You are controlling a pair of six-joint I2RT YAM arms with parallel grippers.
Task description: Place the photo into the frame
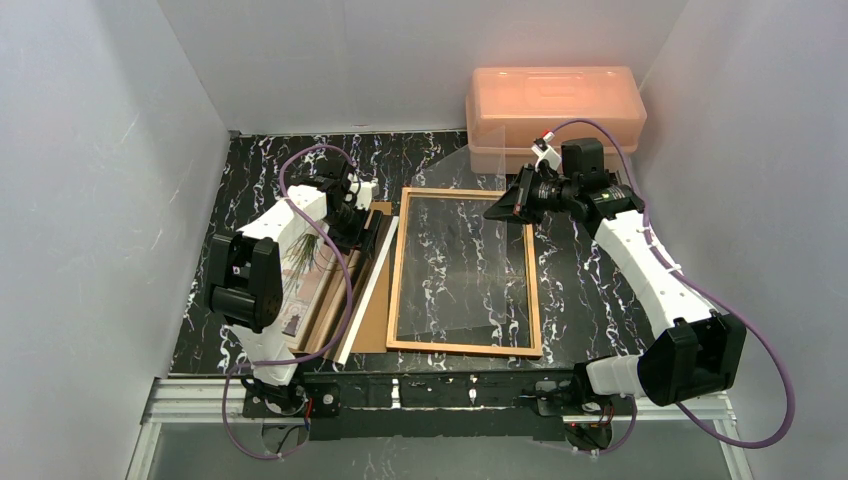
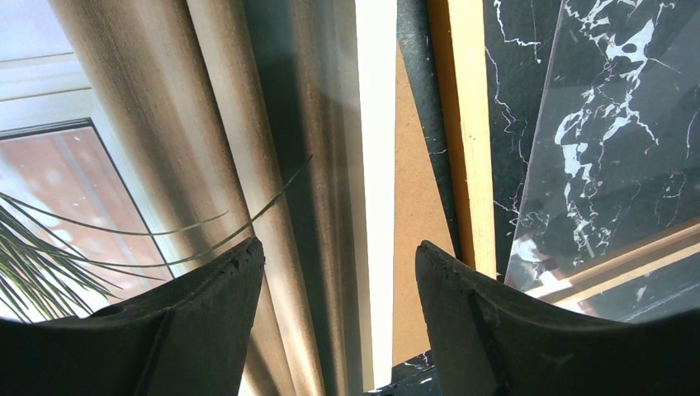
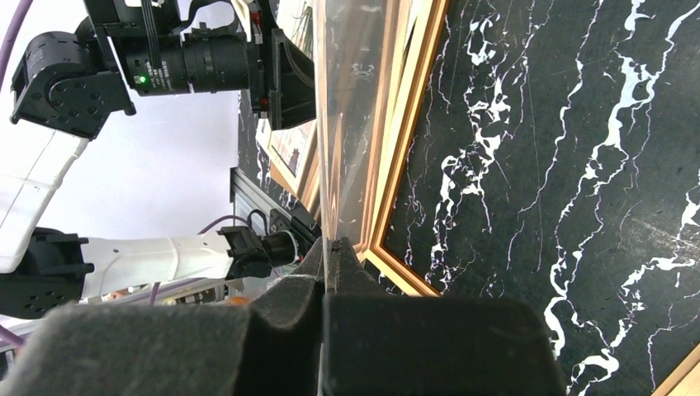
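In the left of the top view the photo (image 1: 310, 285) lies face up on a brown board (image 1: 372, 325), just left of the frame (image 1: 463, 347) and outside it. The left gripper (image 2: 338, 252) hangs over the photo's upper part with its fingers spread wide, holding nothing. At centre the frame rests flat on the dark marbled table (image 1: 600, 290). A clear pane (image 1: 460, 260) slants above its opening. The right gripper (image 3: 330, 247) is clamped on the pane's edge, upper right of the frame. A pink box (image 1: 555, 100) sits behind it.
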